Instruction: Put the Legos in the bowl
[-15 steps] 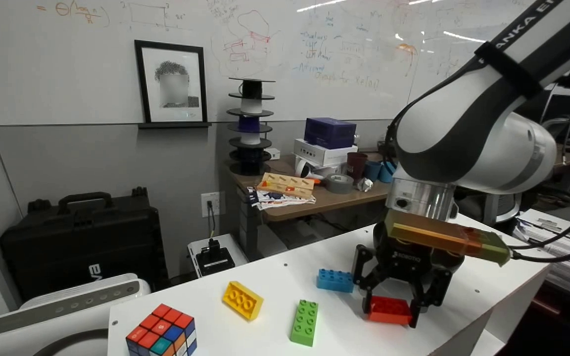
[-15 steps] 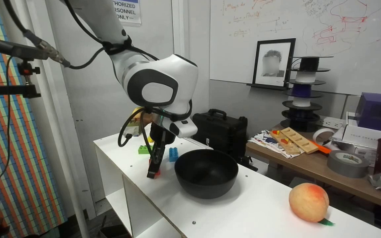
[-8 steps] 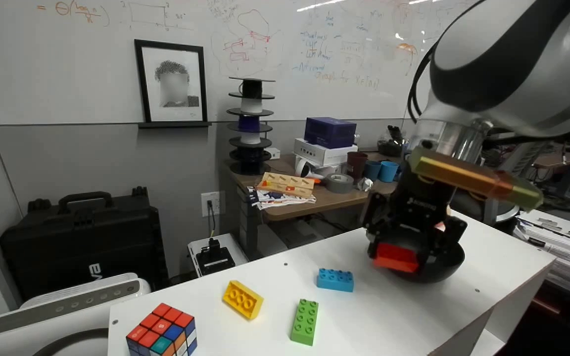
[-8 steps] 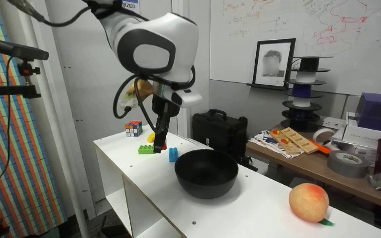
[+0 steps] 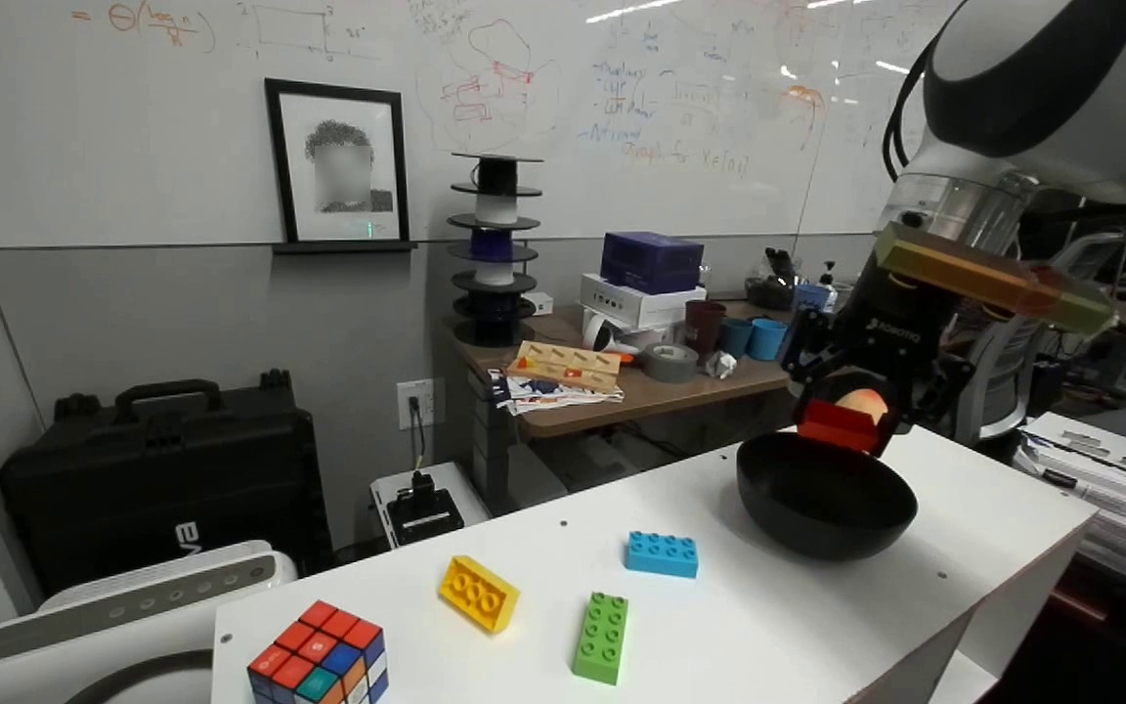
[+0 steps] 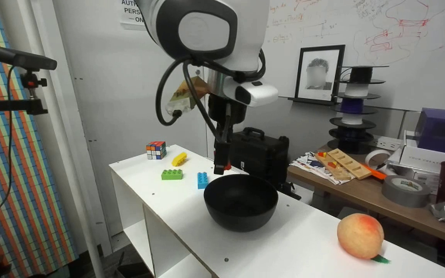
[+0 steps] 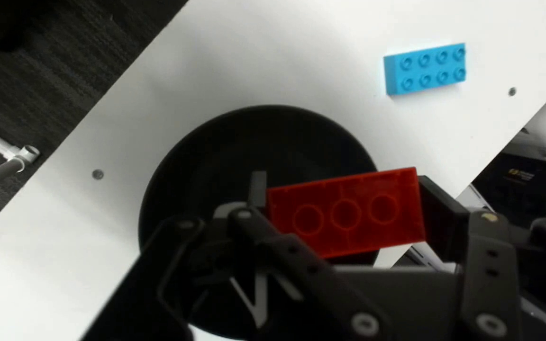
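Our arm (image 6: 205, 31) is up high, well above the bowl (image 6: 242, 223), and our wrist (image 5: 959, 210) is higher than the bowl too. Our gripper (image 5: 844, 426) points down over the bowl and leans a bit. We squeeze the red Lego (image 7: 346, 215) between our two fingers (image 7: 443, 220), one at each short end.
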{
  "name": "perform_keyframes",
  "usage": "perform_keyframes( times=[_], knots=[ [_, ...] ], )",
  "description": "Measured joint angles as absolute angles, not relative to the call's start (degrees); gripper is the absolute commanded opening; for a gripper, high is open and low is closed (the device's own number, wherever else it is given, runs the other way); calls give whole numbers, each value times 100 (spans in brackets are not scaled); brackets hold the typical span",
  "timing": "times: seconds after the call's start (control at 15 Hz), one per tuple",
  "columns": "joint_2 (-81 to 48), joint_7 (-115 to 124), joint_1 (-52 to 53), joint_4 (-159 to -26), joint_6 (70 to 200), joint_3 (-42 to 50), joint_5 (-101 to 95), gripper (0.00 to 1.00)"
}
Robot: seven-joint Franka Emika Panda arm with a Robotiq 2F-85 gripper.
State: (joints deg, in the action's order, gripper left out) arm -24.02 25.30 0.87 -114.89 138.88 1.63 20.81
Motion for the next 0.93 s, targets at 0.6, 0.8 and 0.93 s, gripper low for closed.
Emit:
perform_keyframes(
  times=[0.6,0.8,0.93],
  knots=[
    [-3066,2456,279,-10986,13863,253,1227,99],
    [-2874,2256,456,-11033,13718,253,637,100],
    [-2656,2109,588,-11117,13492,236,269,100]
  ],
)
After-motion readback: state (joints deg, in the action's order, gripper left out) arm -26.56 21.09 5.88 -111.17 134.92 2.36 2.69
